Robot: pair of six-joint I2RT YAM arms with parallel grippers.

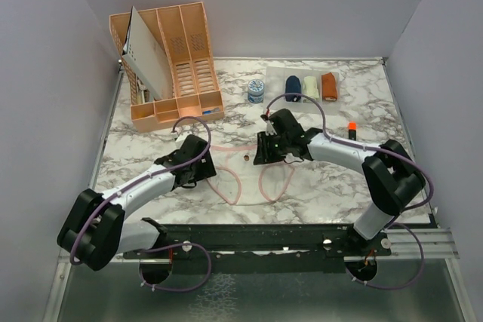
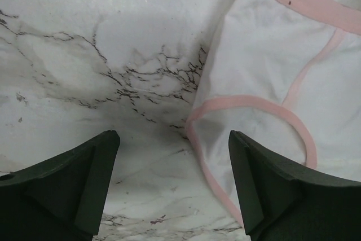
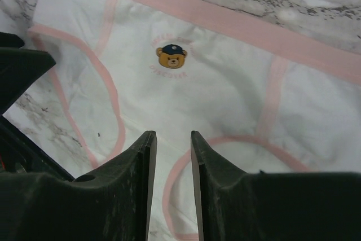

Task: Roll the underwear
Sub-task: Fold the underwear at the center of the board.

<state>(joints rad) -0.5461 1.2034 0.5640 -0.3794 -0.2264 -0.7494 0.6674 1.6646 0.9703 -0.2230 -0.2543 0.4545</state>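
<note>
The whitish-pink underwear (image 1: 243, 171) lies spread flat on the marble table between my two grippers, its pink edging and a small bear emblem (image 3: 171, 56) showing. My left gripper (image 1: 198, 157) is open wide at the cloth's left edge (image 2: 265, 66). Its right finger (image 2: 254, 179) is over the pink leg hem and its left finger is over bare marble. My right gripper (image 3: 173, 139) hangs low over the cloth near a leg opening. Its jaws stand a narrow gap apart with nothing between them. A navy blue roll of underwear (image 1: 293, 87) stands at the back.
A cream cloth bundle (image 1: 310, 87) and a rust-orange bundle (image 1: 329, 85) sit beside the navy roll. A small blue-and-white round container (image 1: 256, 92) stands left of them. An orange divided organizer (image 1: 170, 58) fills the back left. A small orange-topped object (image 1: 352, 127) lies at the right.
</note>
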